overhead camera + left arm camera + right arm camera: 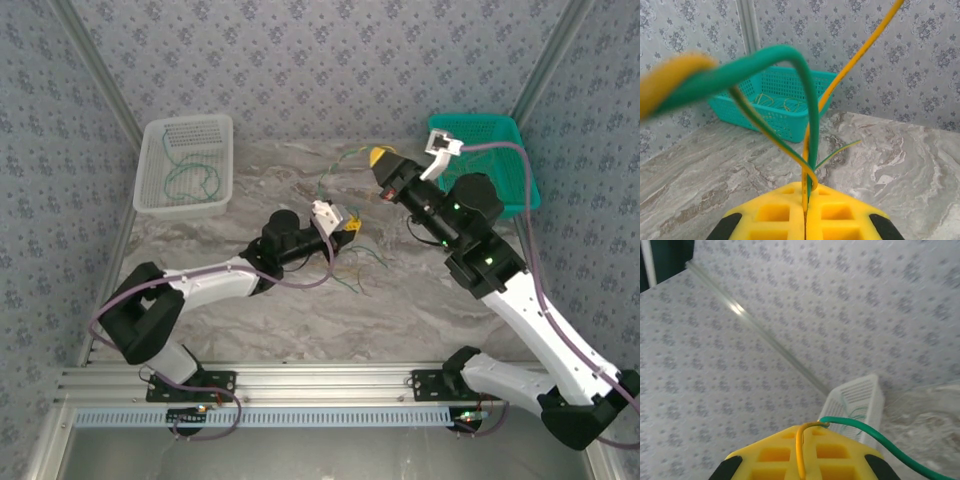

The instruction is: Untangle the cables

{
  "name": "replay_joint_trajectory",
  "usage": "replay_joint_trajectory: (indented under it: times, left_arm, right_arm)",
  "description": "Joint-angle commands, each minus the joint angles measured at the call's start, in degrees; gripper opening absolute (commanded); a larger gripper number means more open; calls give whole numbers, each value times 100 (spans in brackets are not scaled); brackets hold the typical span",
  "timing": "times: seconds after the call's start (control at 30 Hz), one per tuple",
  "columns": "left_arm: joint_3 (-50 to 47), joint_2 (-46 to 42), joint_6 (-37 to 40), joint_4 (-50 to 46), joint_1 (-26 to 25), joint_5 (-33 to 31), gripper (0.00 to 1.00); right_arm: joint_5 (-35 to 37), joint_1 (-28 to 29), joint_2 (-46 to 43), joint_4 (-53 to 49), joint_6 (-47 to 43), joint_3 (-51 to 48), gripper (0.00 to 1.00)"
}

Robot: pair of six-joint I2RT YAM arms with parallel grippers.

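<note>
The cables are thin green and yellow wires. My left gripper is at the middle of the table, and in its wrist view it is shut on a green cable and a yellow cable that rise out of its closed jaws. My right gripper is raised near the back, shut on a cable end that bends from yellow to green. A thin strand runs between the two grippers. Loose green ends trail on the table by the left gripper.
A white basket at the back left holds green wires. A teal basket at the back right sits behind the right arm; in the left wrist view the teal basket holds yellow wires. Patterned walls enclose the marble table.
</note>
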Motion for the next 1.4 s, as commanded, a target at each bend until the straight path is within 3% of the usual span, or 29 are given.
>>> replay_joint_trajectory:
  times: [0.0,0.43,0.73,1.07,1.17,1.3,1.37]
  left_arm:
    - [-225,-549,57,-27,18,-79,0]
    - [-1109,-2243,336,-1203,201,-379,0]
    - [-1587,-2985,243,-1694,629,-608,0]
    - [-1854,-3149,88,-1589,734,-692,1]
    - [-1866,-3039,44,-1557,762,-630,3]
    - [-1872,-2850,-46,-1522,770,-570,11]
    - [-1899,-2802,-76,-1464,769,-544,23]
  right_arm:
    - [664,-293,-286,-802,-479,90,0]
    - [1788,-1893,-939,-2354,-1361,-319,0]
    - [1730,-2716,-823,-2544,-1327,-639,0]
    - [1093,-2820,-289,-2377,-1384,-774,0]
    - [613,-2769,-109,-2084,-1320,-1007,0]
    - [38,-2428,-36,-1413,-1431,-1345,0]
    - [-10,-2245,-8,-1293,-1530,-1377,0]
